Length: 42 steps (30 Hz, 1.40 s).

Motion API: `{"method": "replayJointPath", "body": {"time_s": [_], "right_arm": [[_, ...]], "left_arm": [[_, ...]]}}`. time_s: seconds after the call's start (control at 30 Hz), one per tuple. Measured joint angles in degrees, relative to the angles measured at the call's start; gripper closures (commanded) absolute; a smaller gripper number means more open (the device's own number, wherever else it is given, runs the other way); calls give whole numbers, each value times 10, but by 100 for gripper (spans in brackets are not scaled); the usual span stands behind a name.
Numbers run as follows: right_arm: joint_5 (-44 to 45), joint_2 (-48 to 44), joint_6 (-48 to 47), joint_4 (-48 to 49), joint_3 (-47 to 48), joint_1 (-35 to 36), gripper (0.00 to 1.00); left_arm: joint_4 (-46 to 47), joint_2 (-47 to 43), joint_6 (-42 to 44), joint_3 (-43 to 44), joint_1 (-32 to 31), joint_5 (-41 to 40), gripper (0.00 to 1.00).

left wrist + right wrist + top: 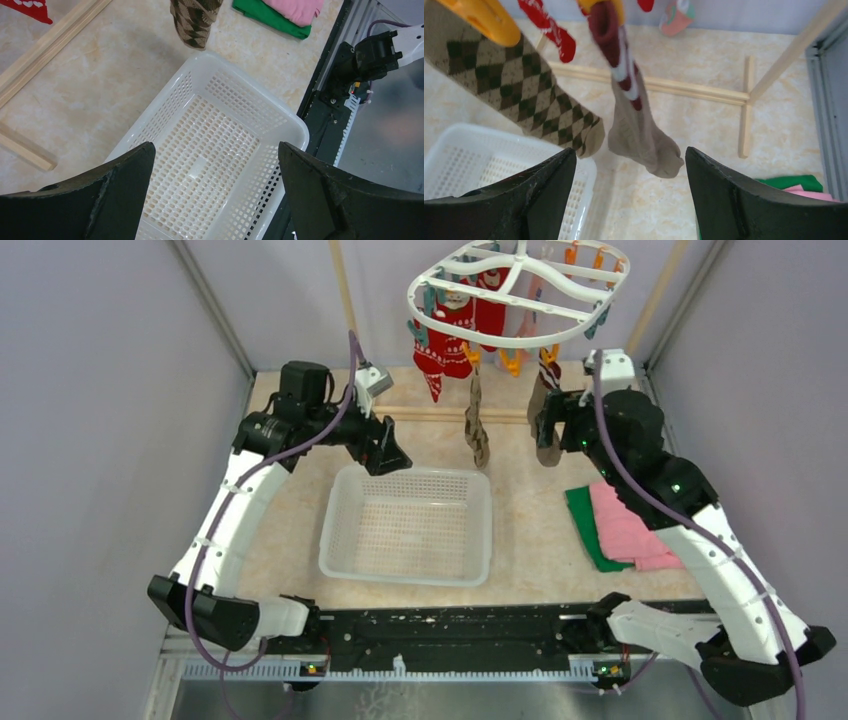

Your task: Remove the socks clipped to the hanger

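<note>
Beige marbled tabletop (520, 510) filled the grey-walled cell. Nearest the arm bases sat a white perforated plastic basket (400, 578), nothing in it, with folded green and pink cloths (620, 525) to its right. Above the basket's far left corner hung the left tool (216, 147), fingers spread wide and holding nothing. Further back on the right, the right tool (630, 152) was also parted, and a limp tan sock with a maroon-and-white band (639, 135) dangled just ahead of its gap, not yet gripped. Left of that hung a brown-tan argyle sock (524, 90), toe down over the basket's far edge. Both were pinched at the cuff by orange clips (512, 362). Beyond ran a pale wooden rail (430, 414). Farthest and highest, the white plastic oval hanger (412, 298) carried red socks with white patterns (455, 340) at its left.

Such socks looked light, soft and floppy; taking hold high, near the clip, then pulling downward, would probably free them without swinging the hanger.
</note>
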Motion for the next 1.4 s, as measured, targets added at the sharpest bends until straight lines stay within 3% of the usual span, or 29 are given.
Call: {"method": "replayJointPath", "body": {"time_s": [0.1, 0.33, 0.43, 0.77, 1.1, 1.4], "right_arm": [[-43, 28, -21, 10, -12, -4, 34], [-83, 72, -52, 60, -12, -4, 86], [-102, 78, -58, 71, -12, -4, 99], [-217, 85, -13, 93, -13, 5, 100], [-264, 101, 41, 103, -6, 115, 100], [-341, 84, 115, 142, -23, 128, 100]], "left_arm": [[-5, -6, 0, 0, 0, 4, 1], [-13, -26, 0, 0, 0, 15, 1], [-14, -32, 1, 0, 0, 19, 1], [-17, -40, 5, -5, 0, 63, 1], [-17, -42, 5, -5, 0, 89, 1], [-15, -42, 0, -5, 0, 85, 1]]}}
